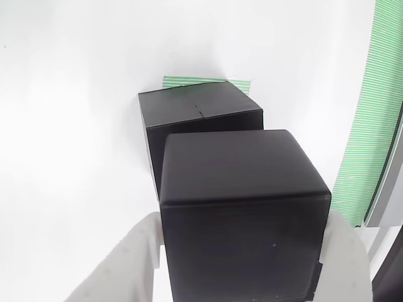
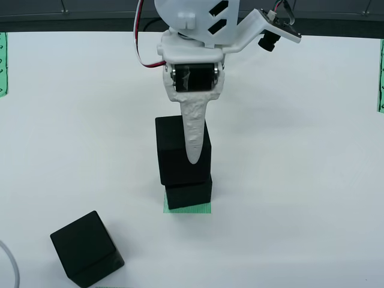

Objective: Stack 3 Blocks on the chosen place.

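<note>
Matte black cube [image 2: 180,155] | in hand [image 2: 193,157] | above second cube [image 2: 189,193]

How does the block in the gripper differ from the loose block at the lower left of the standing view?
The gripped block is clamped between the white fingers, above the block on the green-striped patch; the loose block lies free on the white table. The gripped block sits roughly square to that view; the loose block is turned, one corner forward. Both are matte black cubes, seemingly alike in size.
</note>
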